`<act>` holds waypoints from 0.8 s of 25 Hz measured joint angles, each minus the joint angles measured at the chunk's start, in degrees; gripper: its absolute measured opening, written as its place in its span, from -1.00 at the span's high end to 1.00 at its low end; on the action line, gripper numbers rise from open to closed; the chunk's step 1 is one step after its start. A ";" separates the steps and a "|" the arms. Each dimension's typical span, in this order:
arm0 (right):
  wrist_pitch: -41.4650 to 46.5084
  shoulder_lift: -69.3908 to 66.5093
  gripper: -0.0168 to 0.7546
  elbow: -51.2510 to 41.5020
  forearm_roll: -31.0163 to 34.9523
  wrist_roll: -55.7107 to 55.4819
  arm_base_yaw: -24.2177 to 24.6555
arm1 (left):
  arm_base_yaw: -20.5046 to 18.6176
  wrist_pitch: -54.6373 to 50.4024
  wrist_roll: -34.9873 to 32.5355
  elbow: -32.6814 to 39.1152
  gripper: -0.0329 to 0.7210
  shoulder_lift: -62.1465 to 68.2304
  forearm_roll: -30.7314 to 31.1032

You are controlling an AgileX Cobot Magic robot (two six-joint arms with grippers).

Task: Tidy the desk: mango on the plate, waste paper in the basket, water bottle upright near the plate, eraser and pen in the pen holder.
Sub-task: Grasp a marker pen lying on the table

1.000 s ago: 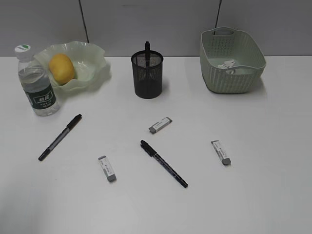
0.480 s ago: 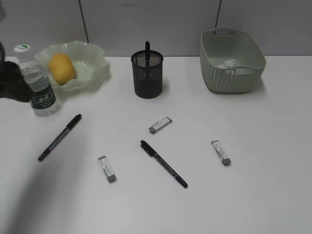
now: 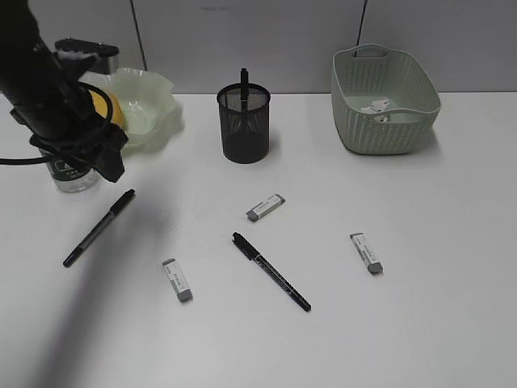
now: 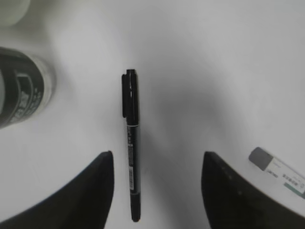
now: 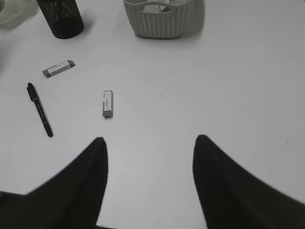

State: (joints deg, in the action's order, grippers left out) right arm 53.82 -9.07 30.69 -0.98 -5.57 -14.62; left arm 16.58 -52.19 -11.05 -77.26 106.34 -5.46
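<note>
My left gripper is open and empty, hanging above the desk over the cap end of a black pen. In the left wrist view that pen lies between the open jaws, nearer the left one. The water bottle stands upright beside the plate, partly behind my arm; it also shows in the left wrist view. Only a sliver of the mango shows on the plate. A second pen and three erasers lie loose. The pen holder holds one pen. The waste paper is in the basket. My right gripper is open and empty.
The right wrist view shows the middle pen, two erasers, the pen holder and the basket. An eraser lies right of my left jaws. A grey wall runs behind the desk.
My left arm has come in from the left edge and moved right and down, over the bottle and the mango, to above the left pen. Nothing on the desk has moved.
</note>
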 joint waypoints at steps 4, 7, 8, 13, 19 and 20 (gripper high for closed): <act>-0.05 0.00 -0.23 0.00 -0.02 0.00 0.00 | 0.00 -2.82 0.00 -4.96 -0.27 6.94 0.66; -0.05 0.00 -0.23 0.00 -0.07 0.00 0.00 | 0.00 -4.74 0.00 -8.70 -0.27 11.18 1.42; -0.05 0.00 -0.23 0.00 -0.07 0.00 0.00 | 0.00 -4.88 0.00 -9.74 -0.27 12.37 1.54; -0.10 0.00 -0.23 0.00 -0.09 0.00 0.00 | 0.00 -5.16 0.00 -12.55 -0.25 16.60 1.77; -0.16 0.00 -0.23 0.00 -0.09 0.00 0.00 | 0.00 -5.18 0.24 -12.57 -0.21 19.01 3.63; -0.16 0.00 -0.23 0.00 -0.09 0.00 0.00 | 0.00 -5.18 0.24 -12.62 -0.17 19.32 3.78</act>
State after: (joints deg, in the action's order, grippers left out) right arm 53.66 -9.07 30.69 -1.07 -5.57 -14.62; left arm 16.58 -57.37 -10.81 -89.88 125.65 -1.68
